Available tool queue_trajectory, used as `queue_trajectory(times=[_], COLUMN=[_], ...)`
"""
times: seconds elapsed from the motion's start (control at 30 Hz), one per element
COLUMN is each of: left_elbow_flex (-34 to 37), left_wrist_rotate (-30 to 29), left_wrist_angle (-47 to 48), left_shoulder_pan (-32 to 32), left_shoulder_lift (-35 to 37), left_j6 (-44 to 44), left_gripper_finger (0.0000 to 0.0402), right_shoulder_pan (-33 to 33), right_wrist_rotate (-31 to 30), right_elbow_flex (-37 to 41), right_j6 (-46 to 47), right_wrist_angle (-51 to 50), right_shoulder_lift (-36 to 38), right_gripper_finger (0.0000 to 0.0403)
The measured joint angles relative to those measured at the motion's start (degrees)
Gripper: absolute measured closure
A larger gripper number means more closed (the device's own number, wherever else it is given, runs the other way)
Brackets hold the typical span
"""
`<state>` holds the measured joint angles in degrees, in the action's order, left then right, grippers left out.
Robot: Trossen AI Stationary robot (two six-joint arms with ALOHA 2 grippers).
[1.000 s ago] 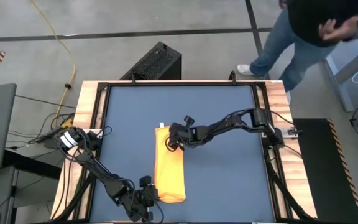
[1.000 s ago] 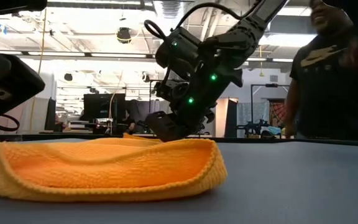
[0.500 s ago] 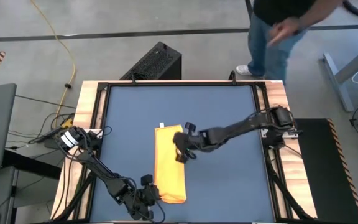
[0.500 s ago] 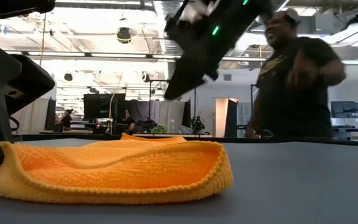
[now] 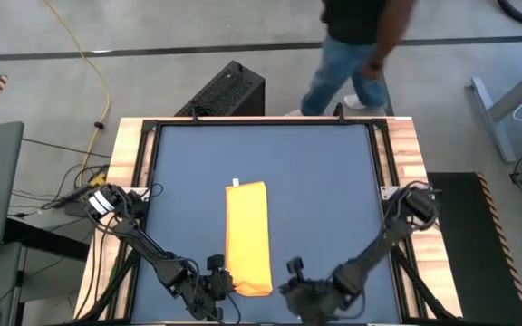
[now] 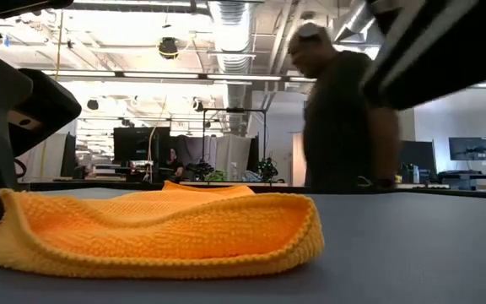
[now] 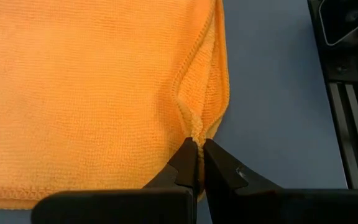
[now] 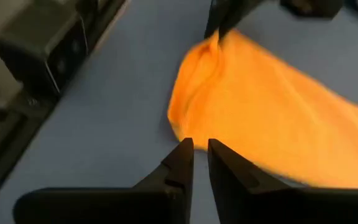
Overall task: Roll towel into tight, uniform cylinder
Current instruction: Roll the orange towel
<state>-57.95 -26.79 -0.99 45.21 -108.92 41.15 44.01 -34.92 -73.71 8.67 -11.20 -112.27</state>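
The yellow towel (image 5: 247, 237) lies folded into a long strip on the dark blue mat (image 5: 333, 181), its white tag (image 5: 236, 183) at the far end. It also shows in the low view (image 6: 159, 236). My left gripper (image 5: 222, 286) is at the towel's near left corner, shut on the cloth (image 7: 195, 142). My right gripper (image 5: 294, 268) hangs over the mat, right of the towel's near end. Its fingers (image 8: 195, 149) stand a narrow gap apart and touch nothing. My left gripper pinches the towel at its near left corner (image 7: 195, 129) between its two fingers. The fingers come in low from the table's left side. The cloth is drawn up into a small ridge (image 7: 185, 102) in front of the fingertips, and the rest of the towel lies flat on the mat.
A person (image 5: 356, 45) walks past the table's far edge and shows in the low view (image 6: 340, 118). A black box (image 5: 229, 91) stands on the floor behind the table. The mat is bare to the towel's right and on its far side.
My right gripper has lifted off the towel's far part and swung toward the table's near edge, ending to the right of the towel's near end. The towel stays folded on the mat. The person has walked toward the left behind the table.
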Motion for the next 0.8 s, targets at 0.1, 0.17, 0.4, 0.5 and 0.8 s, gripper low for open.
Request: queue_trajectory(times=[0.1, 0.17, 0.4, 0.5, 0.8], left_elbow_flex=[0.00, 0.00, 0.00, 0.00, -0.02], left_wrist_rotate=[0.02, 0.02, 0.53, 0.56, 1.00], left_wrist_angle=[-0.02, -0.04, -0.02, -0.04, -0.09], left_shoulder_pan=[0.00, 0.00, -0.28, -0.28, -0.48], left_shoulder_lift=[0.00, 0.00, -0.02, -0.02, -0.02], left_j6=[0.04, 0.04, -0.26, -1.09, -1.97], left_gripper_finger=[0.0401, 0.0401, 0.0401, 0.0401, 0.0401], right_shoulder_pan=[1.43, 1.49, 0.37, -0.52, -2.57], right_wrist_rotate=[-2.15, -0.99, 1.85, 2.89, 4.86], right_elbow_flex=[-0.04, -0.04, -0.04, -0.13, -0.13], right_j6=[0.55, 2.58, 6.07, 4.94, -2.36], right_wrist_angle=[4.75, 6.31, 6.51, 7.50, 14.42], right_shoulder_lift=[-1.71, -2.40, -2.59, -3.54, -9.47], right_gripper_finger=[0.0313, 0.0297, 0.0225, 0.0202, 0.0194])
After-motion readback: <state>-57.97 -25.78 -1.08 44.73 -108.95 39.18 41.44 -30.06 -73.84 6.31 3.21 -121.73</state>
